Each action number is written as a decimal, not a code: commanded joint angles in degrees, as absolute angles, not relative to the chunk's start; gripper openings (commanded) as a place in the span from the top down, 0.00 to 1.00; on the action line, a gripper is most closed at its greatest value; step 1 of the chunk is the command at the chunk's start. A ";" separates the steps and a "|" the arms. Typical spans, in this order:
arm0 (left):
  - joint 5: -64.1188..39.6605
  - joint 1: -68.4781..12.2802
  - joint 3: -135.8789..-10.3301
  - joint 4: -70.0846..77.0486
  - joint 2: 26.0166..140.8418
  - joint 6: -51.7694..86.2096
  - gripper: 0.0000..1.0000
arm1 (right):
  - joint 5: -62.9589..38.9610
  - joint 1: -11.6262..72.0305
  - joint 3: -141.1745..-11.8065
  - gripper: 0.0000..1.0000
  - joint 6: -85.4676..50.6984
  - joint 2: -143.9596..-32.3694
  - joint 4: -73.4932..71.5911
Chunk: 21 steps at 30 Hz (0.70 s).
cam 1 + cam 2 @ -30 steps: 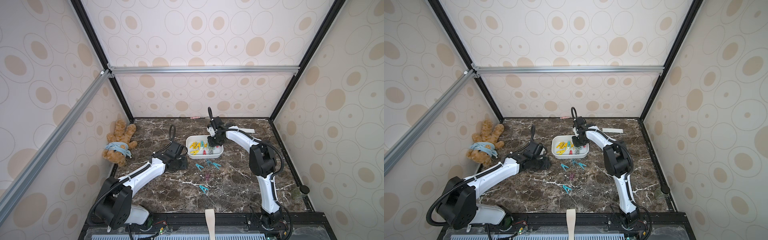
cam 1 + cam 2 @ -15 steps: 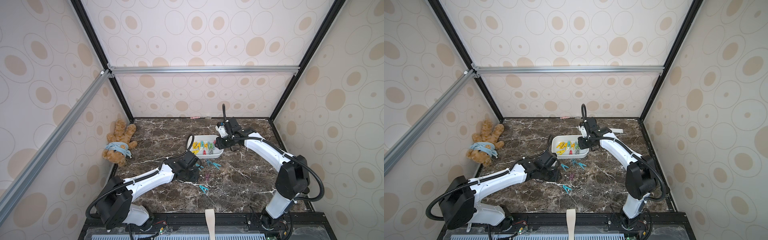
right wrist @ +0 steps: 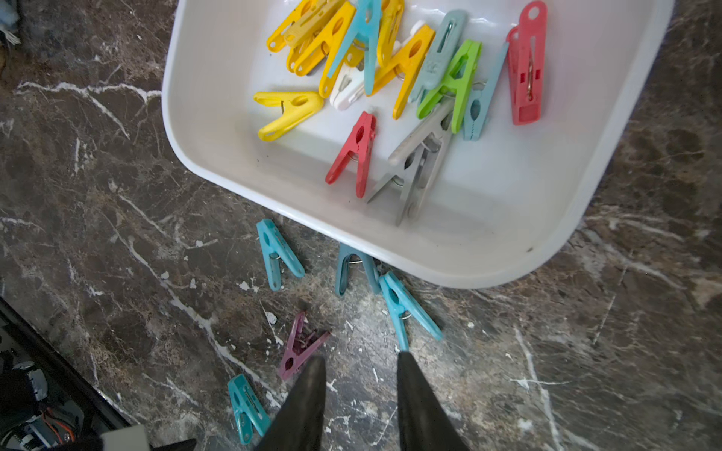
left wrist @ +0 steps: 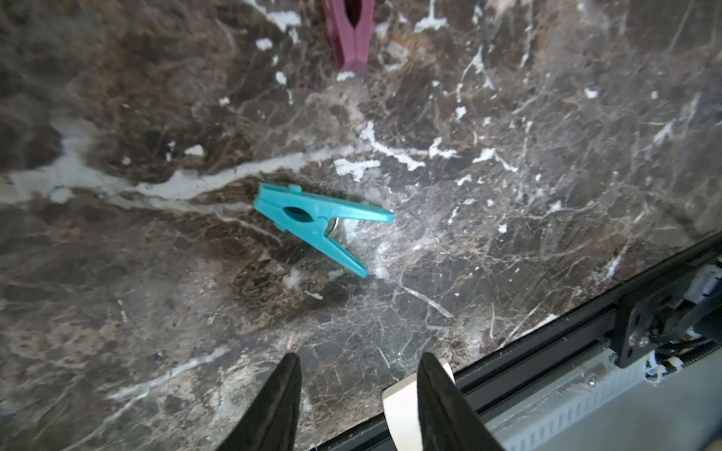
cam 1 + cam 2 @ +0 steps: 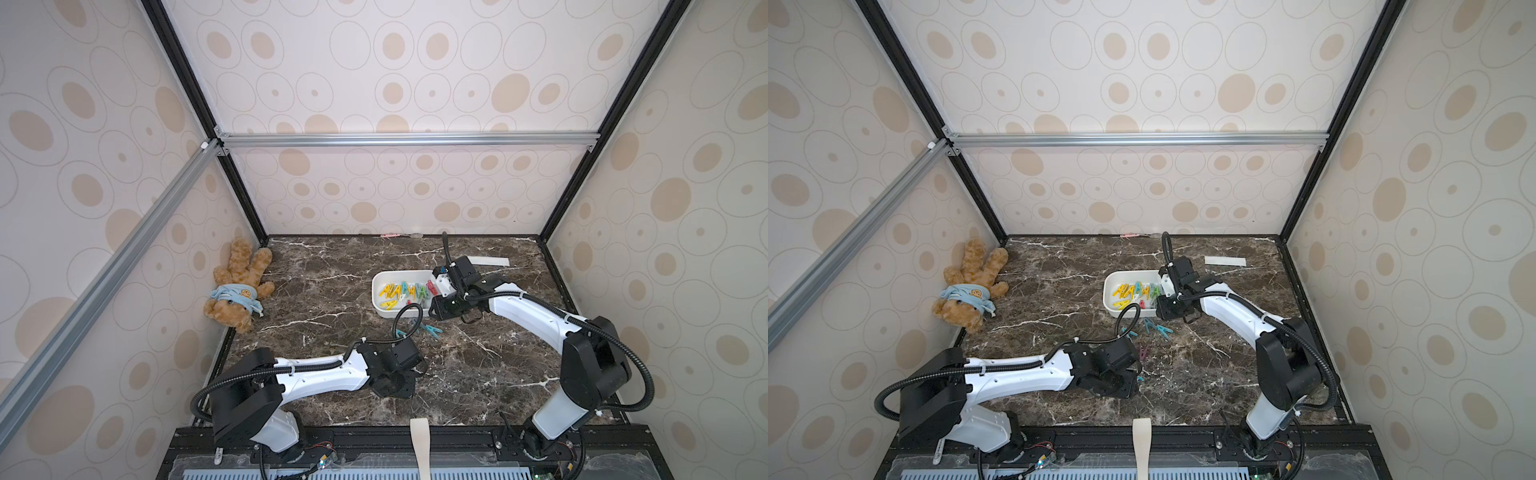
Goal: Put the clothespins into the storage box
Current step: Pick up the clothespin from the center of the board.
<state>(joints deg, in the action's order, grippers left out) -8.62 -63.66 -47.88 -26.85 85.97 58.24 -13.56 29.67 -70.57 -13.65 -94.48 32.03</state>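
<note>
Most of the clothespins [image 3: 406,78] are gathered inside the storage box [image 3: 508,234], heaped toward one end, so the task is judged largely done. A few are left on the marble table [image 3: 117,195] just outside the box's wall: several teal pegs [image 3: 406,308] and a purple peg [image 3: 301,347]. The right gripper [image 3: 361,357] is held beside the box, above this cluster. Its fingers are parted and empty, apparently so that a loose peg can be taken next. The left gripper [image 4: 359,359] is held farther from the box, over a lone teal clothespin [image 4: 316,218]. Its fingers are likewise spread with nothing between them, seemingly aligned for a descent onto that peg.
</note>
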 commanded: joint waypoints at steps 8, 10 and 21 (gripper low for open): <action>-5.93 -64.15 -51.96 -26.01 90.79 60.92 0.51 | -15.60 29.86 -70.45 0.67 -12.54 -92.90 30.23; -5.56 -63.90 -52.43 -26.28 91.69 60.82 0.51 | -15.64 29.88 -70.28 0.67 -12.14 -92.81 30.48; -4.74 -61.90 -52.03 -25.13 93.58 61.17 0.57 | -15.53 29.79 -70.22 0.67 -10.55 -93.07 31.12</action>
